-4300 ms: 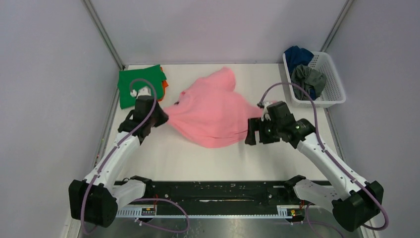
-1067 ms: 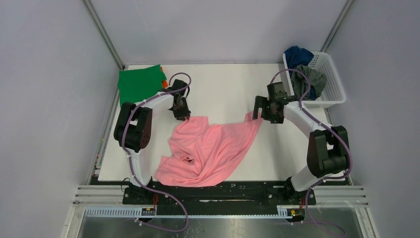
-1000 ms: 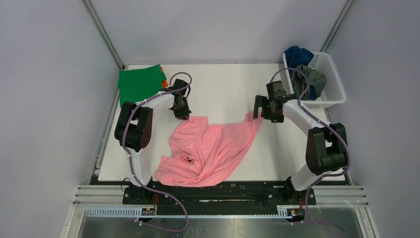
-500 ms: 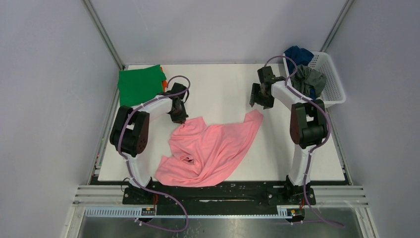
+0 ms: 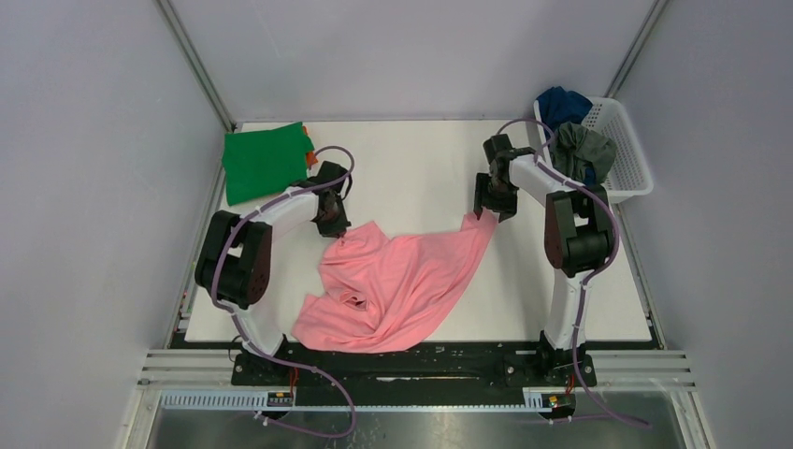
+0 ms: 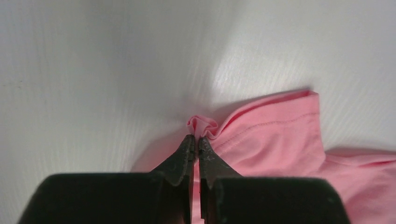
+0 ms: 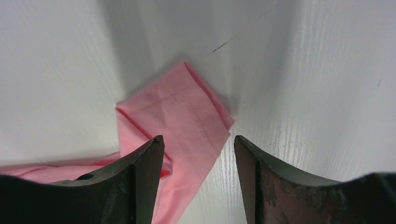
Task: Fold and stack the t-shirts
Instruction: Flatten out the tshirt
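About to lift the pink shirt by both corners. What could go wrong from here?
1. The left pincer pinches only a tiny pucker of the pink t-shirt; a pull may slip it free.
2. The right pincer stands open over the other corner, which lies flat; closing may catch little cloth.

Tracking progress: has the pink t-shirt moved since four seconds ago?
Yes. The pink t-shirt moved toward the near edge of the table, away from the green t-shirt.
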{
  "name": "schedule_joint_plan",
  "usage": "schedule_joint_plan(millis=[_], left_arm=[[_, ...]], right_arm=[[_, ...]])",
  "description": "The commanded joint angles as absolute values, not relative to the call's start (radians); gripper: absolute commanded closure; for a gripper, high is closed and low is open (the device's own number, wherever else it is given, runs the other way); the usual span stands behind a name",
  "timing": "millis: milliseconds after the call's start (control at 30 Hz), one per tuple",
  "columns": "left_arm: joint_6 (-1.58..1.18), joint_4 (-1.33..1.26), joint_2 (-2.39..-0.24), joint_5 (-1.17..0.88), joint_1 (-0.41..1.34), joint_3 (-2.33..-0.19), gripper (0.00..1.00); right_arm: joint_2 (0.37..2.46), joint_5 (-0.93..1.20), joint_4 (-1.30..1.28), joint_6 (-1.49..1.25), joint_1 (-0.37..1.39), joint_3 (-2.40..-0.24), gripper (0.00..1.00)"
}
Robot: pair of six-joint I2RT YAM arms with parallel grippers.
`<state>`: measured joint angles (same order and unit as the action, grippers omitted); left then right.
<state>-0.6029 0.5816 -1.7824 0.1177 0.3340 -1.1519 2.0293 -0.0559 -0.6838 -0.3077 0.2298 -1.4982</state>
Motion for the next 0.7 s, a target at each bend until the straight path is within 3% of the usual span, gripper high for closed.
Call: schedule_joint_plan(millis=[0, 200, 300, 500, 667], left_arm=[[-0.598, 0.541, -1.678, 0.123, 0.333, -1.141, 1.00], [-0.585, 0.546, -1.653, 0.116, 0.333, -1.144, 1.00], [-0.584, 0.547, -1.643, 0.121, 0.332, -1.143, 1.00], [-0.577, 0.546, -1.621, 0.112, 0.332, -1.149, 1.00], [-0.573, 0.547, -1.584, 0.120, 0.333, -1.142, 1.00]], right_arm=[[2.052, -0.003, -0.746, -0.146, 0.241, -1.573, 0.35], [2.088, 0.146, -0.711, 0.307, 0.242, -1.644, 0.34], [2.129, 0.089, -0.793, 0.435, 0.242, -1.708, 0.34], [2.180, 0.060, -0.896, 0.538, 0.242, -1.787, 0.32], [2.199, -0.103, -0.897, 0.624, 0.265, -1.808, 0.31]])
